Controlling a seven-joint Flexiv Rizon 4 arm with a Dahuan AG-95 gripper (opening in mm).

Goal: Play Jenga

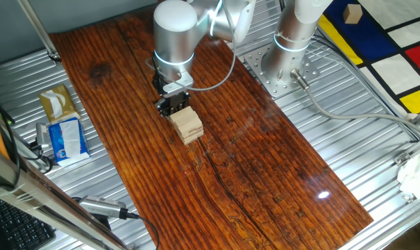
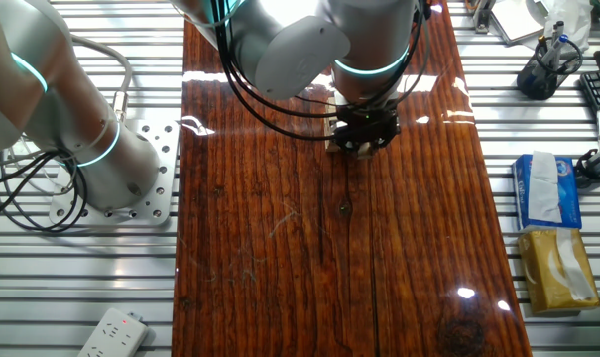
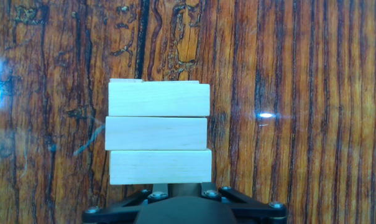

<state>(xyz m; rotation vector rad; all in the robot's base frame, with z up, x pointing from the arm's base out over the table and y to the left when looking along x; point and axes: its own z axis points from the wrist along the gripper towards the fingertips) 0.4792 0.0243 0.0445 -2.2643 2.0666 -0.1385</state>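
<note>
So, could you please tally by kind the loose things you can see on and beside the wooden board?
Jenga tower: 1
Blue-and-white tissue packet: 1
Tan tissue pack: 1
Lone wooden cube: 1
White power strip: 1
Pen holder: 1
Keyboard: 1
Total: at least 7

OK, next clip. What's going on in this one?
A single robot arm is working on a small Jenga tower that stands on a dark wooden board. The gripper sits low right beside the tower, at its far side in one fixed view. The hand view looks straight down on the top layer, three pale blocks side by side, slightly staggered. The fingertips are not visible, so whether it grips a block cannot be told. Tissue packets lie off the board.
</note>
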